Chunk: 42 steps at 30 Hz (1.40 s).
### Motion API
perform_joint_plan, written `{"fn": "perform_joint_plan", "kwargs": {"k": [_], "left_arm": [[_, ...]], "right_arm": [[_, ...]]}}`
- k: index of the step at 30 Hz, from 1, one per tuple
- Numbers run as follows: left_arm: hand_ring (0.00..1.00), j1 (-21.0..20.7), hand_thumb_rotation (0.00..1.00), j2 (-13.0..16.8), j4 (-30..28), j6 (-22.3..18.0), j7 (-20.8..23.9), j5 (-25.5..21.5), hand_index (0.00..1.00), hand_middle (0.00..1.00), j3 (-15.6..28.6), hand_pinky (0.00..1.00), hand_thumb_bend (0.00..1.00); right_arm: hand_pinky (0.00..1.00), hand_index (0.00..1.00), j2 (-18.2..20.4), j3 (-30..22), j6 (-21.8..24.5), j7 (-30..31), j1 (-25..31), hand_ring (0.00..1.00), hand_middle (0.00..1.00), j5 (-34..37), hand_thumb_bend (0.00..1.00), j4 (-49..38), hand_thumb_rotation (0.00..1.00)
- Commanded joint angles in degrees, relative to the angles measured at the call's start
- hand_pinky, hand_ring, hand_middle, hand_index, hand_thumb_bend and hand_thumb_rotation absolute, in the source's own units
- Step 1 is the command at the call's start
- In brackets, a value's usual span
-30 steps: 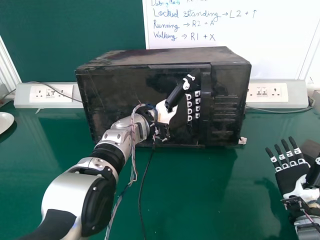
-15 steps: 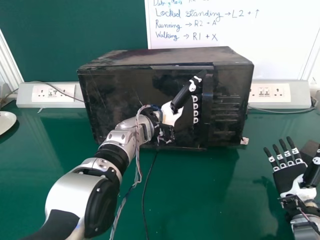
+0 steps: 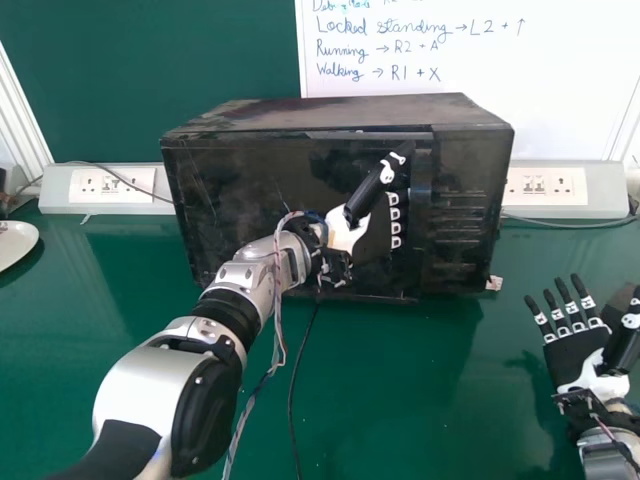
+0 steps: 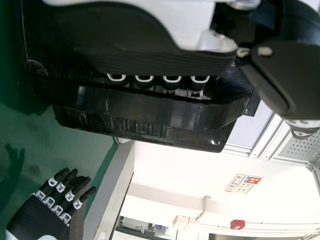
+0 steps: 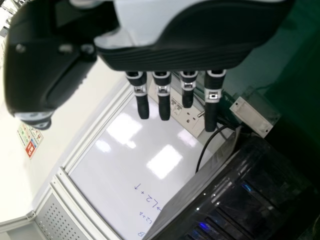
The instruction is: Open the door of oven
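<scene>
Head view: the left hand [image 3: 345, 232] is at the black oven's [image 3: 320, 113] door handle [image 3: 421, 220]; cannot tell whether it grips. Right hand [image 3: 577, 355], well apart, spread open.

This looks like a lab or technical workroom. In the head view, a whiteboard [image 3: 470, 70] with handwritten notes and arrows stands at 1 o'clock, beside a dark green panel [image 3: 180, 50] at 11 o'clock. Behind the green worktop [image 3: 400, 390], 2 socket plates sit in grey housings, at 10 o'clock [image 3: 112, 186] and 2 o'clock [image 3: 545, 187]. The left wrist view adds a white wall with a sign [image 4: 243, 183].
</scene>
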Motion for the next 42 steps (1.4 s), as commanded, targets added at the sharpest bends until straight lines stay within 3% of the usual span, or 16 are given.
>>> {"fn": "perform_joint_plan", "kwargs": {"k": [1, 8, 18, 26, 35, 42], "left_arm": [[0.89, -0.89, 0.87, -2.81, -0.18, 0.66, -2.88, -0.87, 0.95, 0.95, 0.00, 0.78, 0.89], [0.89, -0.32, 0.87, -2.68, -0.29, 0.26, -3.75, -0.61, 0.96, 0.95, -0.34, 0.79, 0.91], [0.85, 1.16, 0.87, -2.38, -0.70, -0.96, -7.60, -0.47, 0.94, 0.93, -0.83, 0.74, 0.90], [0.87, 1.76, 0.90, -2.24, -0.88, -1.89, -9.80, -0.51, 0.95, 0.94, -1.04, 0.74, 0.90], [0.87, 3.09, 0.88, -2.60, -1.40, -2.92, -13.15, -0.42, 0.92, 0.92, -1.68, 0.73, 0.89], [0.90, 4.12, 0.90, -3.07, -1.55, -3.35, -14.97, -0.34, 0.93, 0.94, -2.11, 0.73, 0.89]], "right_arm": [[0.96, 1.00, 2.16, 0.24, 0.68, 0.08, 1.79, 1.00, 1.00, 0.28, 1.00, 1.31, 1.00], [0.97, 1.00, 2.23, 0.31, 0.55, -0.13, 1.68, 1.00, 1.00, 0.21, 1.00, 1.45, 1.00], [0.97, 1.00, 1.90, 0.00, 0.96, 0.40, 1.60, 1.00, 1.00, 0.62, 1.00, 1.61, 1.00], [0.92, 1.00, 1.86, 0.17, 0.35, 0.33, 1.75, 1.00, 1.00, 0.17, 1.00, 1.72, 1.00], [0.97, 1.00, 1.87, 0.06, 0.62, 0.23, 1.66, 1.00, 1.00, 0.43, 1.00, 1.66, 1.00], [0.90, 1.00, 1.73, 0.17, 0.68, 0.60, 1.75, 1.00, 1.00, 0.40, 1.00, 1.57, 1.00]]}}
